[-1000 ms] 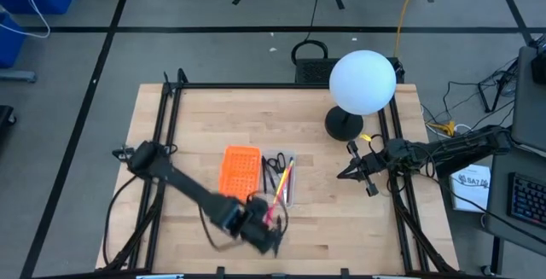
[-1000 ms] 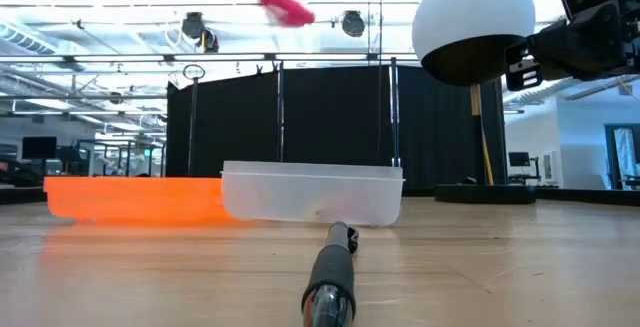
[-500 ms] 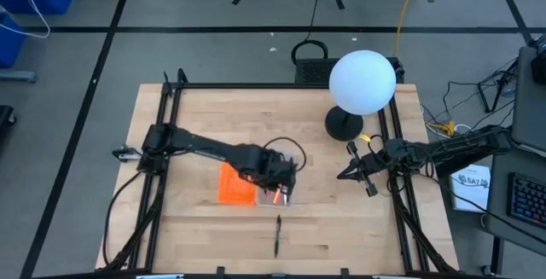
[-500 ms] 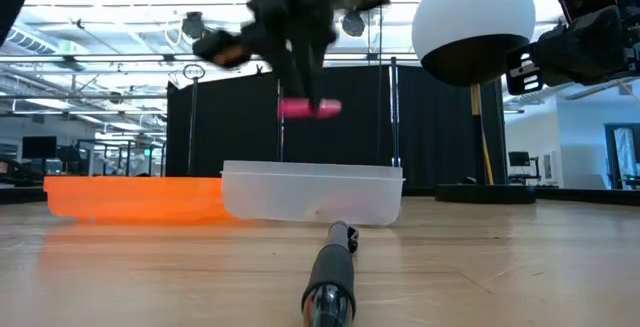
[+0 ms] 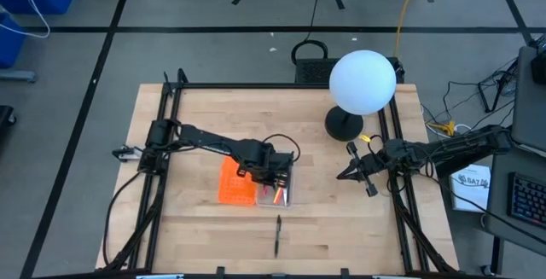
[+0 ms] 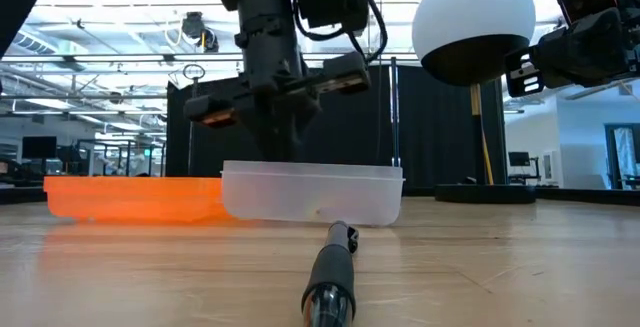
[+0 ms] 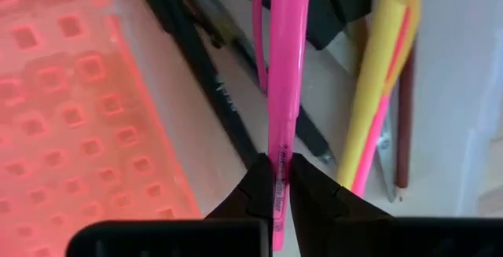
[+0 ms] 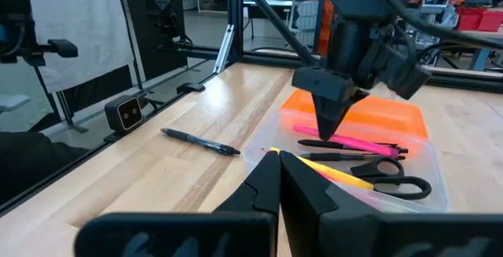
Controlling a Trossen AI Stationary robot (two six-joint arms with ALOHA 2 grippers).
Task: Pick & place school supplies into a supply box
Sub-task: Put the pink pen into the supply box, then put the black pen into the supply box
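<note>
The supply box (image 5: 288, 195), a clear shallow tray, sits beside an orange perforated tray (image 5: 235, 177) in mid-table. It holds black pens (image 7: 204, 76), a yellow pencil (image 7: 377, 92) and black-handled scissors (image 8: 393, 185). My left gripper (image 5: 271, 181) reaches down into the box, shut on a pink pen (image 7: 283, 68). One black pen (image 5: 277, 235) lies on the table near the near edge. My right gripper (image 5: 345, 174) hovers shut over the table's right side. My left gripper (image 7: 280, 182) pinches the pink pen's barrel (image 7: 281, 151) between its two fingertips, near one end (image 8: 314, 137). The fingers come from above, pointing down, and lie across the pen. The pen lies level, low in the box among the other pens.
A white globe lamp (image 5: 363, 81) on a black base (image 5: 343, 124) stands at the table's far right. Black frame rails run along the table's left and right edges. Bare wood lies between the box and the right gripper (image 8: 279, 170).
My left gripper has carried the pink pen from near the table's near edge toward the far edge, to above the clear box. It has then gone down into the box, so the pen now lies low behind the box wall.
</note>
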